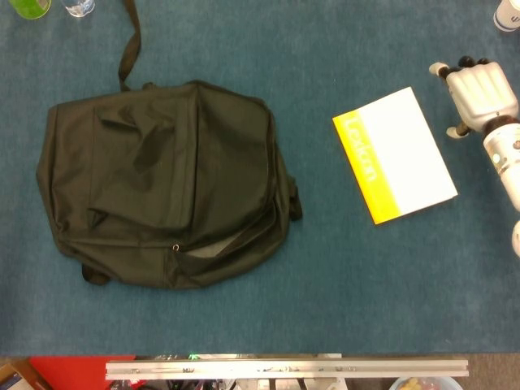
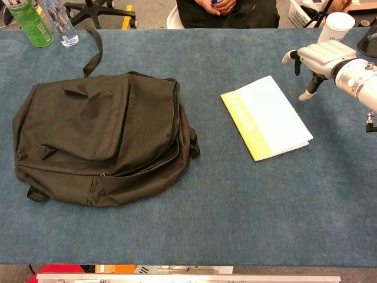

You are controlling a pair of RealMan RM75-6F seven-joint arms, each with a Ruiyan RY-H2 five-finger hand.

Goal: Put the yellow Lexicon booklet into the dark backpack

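the yellow lexicon booklet point(image 1: 394, 155) lies flat just beside the empty, spread right hand point(image 1: 480, 91), not touching.

The robot's right hand point(image 1: 481, 91) hung above the surface with its white arm reaching in from the right side. Its fingers were spread and pointing down, holding nothing. The left hand was out of sight.

The white right robot arm point(image 2: 360, 79) runs off the right edge; green bottle point(image 2: 26, 22) and clear plastic bottle point(image 2: 60, 22) are cropped at top.
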